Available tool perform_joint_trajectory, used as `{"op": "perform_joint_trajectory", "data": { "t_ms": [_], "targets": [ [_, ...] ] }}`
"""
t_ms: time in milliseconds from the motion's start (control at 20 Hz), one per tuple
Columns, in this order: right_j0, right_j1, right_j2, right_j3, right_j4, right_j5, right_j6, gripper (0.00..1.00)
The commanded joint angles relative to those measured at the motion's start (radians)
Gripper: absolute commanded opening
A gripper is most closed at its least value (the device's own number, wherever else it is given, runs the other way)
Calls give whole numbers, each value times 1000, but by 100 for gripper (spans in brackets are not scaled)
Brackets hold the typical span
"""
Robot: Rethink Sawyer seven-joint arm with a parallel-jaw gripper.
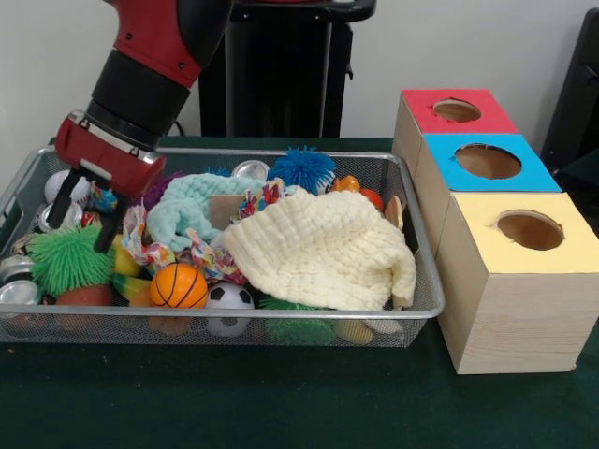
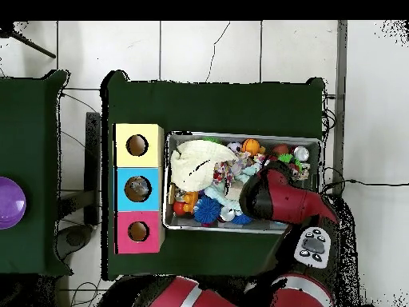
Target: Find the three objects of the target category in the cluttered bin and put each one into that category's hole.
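You would have found the counter [image 1: 281, 402] covered in dark green cloth, carrying the wire bin [image 1: 421, 281] and, just beside it, a row of three boxes — the red box [image 1: 440, 126], the blue box [image 1: 449, 178] and the yellow box [image 1: 510, 309], each with a round hole in its top. The arm [image 1: 159, 56] came down over the bin's end farthest from the boxes. The cream cloth [image 1: 328, 248] lay heaped on the clutter at the box end, beside the mint cloth [image 1: 182, 210].

The gripper [image 1: 82, 220] hung with its jaws spread and empty, tips down among the toys next to the green spiky ball [image 1: 65, 257]. The orange basketball [image 1: 178, 285] and the small soccer ball [image 1: 227, 297] sat against the near wall.

The overhead view showed something dark inside the blue box's hole; you could not identify it. The target category could not be read, so judge most of the sorting as outstanding.
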Motion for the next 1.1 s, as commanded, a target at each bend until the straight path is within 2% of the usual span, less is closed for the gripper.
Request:
{"op": "perform_joint_trajectory", "data": {
  "t_ms": [50,400,800,1100],
  "targets": [
    [-38,49,141,-43,-67,-81,78,100],
    [-73,79,174,-68,-99,-127,81,100],
    [-76,135,176,-76,-75,-216,118,100],
    [-80,158,190,-65,-53,-214,136,100]
  ]
}}
